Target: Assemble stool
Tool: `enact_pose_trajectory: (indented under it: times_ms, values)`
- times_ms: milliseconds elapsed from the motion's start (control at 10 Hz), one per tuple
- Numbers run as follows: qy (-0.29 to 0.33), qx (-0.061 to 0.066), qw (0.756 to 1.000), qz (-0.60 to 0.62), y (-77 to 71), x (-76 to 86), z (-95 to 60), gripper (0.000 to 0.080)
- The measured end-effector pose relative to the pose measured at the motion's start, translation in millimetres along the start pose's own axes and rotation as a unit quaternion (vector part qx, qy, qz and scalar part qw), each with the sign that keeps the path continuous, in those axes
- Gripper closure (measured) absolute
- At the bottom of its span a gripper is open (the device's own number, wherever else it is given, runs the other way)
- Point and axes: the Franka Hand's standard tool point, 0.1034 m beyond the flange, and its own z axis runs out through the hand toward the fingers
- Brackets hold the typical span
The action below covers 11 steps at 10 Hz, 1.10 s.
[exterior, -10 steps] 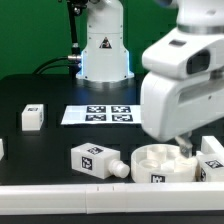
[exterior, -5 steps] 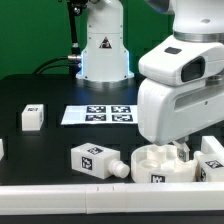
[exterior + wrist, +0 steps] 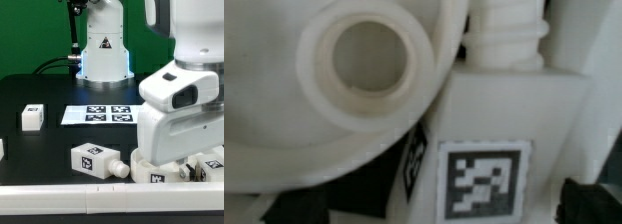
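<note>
As the Panda arm's gripper (image 3: pixel 188 168) hangs low with its jaws spread wide and nothing gripped between them, the stool assembly stands at an early step: picking up a first leg. The round seat (image 3: pixel 146 167) lies just beside the gripper, with empty sockets (image 3: pixel 375 55) facing up. The nearest leg (image 3: pixel 491 125) lies directly beneath the gripper, close against the seat's rim, though whether the two touch cannot be told. Its peg end (image 3: pixel 509 40) and square tag are in plain sight.

By the look of it, the next move calls for setting the fingers astride that leg's blocky body and closing squarely. The leg would then need lifting and turning upright so the peg meets a socket.

Counted:
- one seat
- three tagged legs: the one under the gripper, a second leg (image 3: pixel 95 160) on the seat's far side from the gripper, and a third leg (image 3: pixel 32 118) well away
- one marker board (image 3: pixel 98 115), well apart from the gripper

A white piece (image 3: pixel 2 148), farthest from the gripper, is cut off by the frame and cannot be named.
</note>
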Motion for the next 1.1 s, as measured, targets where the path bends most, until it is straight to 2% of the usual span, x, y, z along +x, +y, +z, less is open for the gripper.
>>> enact_pose_trajectory:
  times_ms: [300, 500, 800, 1100]
  values:
    - [0.015, 0.001, 1.000, -0.018, 0.2, 4.2, 0.3, 0.0150]
    - [0.019, 0.011, 0.999, -0.026, 5.8, 1.3, 0.1, 0.0150]
    - [0.018, 0.011, 0.999, -0.034, 9.0, -0.5, -0.4, 0.0150]
    - [0.016, 0.010, 0.999, -0.047, 23.4, -6.7, 0.6, 0.0150]
